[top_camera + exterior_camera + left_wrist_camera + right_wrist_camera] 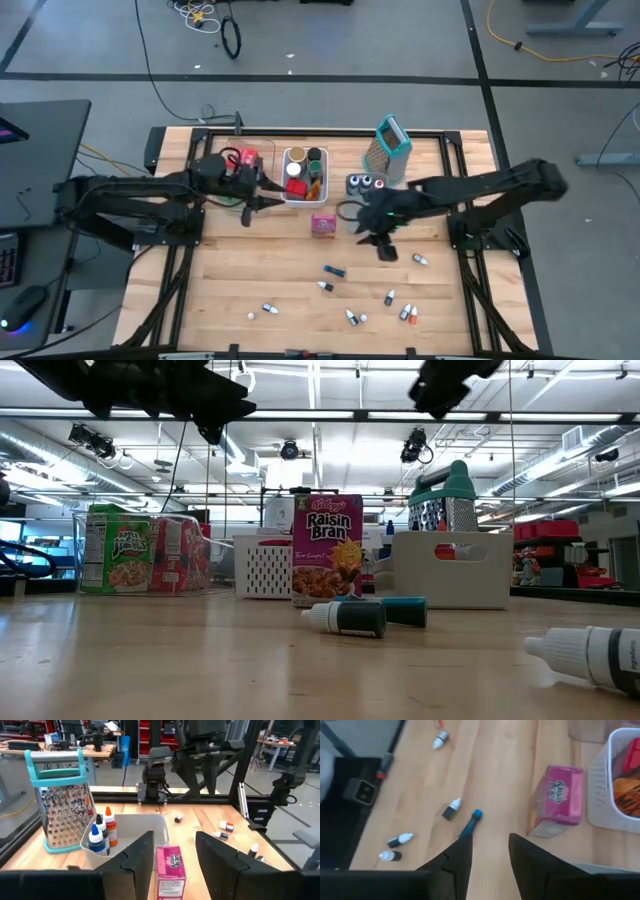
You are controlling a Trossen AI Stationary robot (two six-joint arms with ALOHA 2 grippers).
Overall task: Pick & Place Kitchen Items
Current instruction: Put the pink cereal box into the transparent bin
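Note:
A pink Raisin Bran packet [322, 224] stands upright on its base mid-table, also in the low view [327, 550]. My left gripper [262, 195] hovers open by the white basket [305, 175]; its wrist view shows the pink packet [171, 870] ahead between the fingers. My right gripper [375, 235] is open above the table, right of the packet [557, 800]. A teal-capped pen [470, 822] and small bottles [330, 272] lie flat on the wood. Red and green packets [140, 550] stand in the clear bin [238, 160].
The metal grater with a teal top [392, 148] stands at the far edge beside a grey bin [365, 185] holding dropper bottles [102, 832]. Several small bottles [400, 305] lie scattered toward the near edge. A black frame rail [320, 132] runs around the table.

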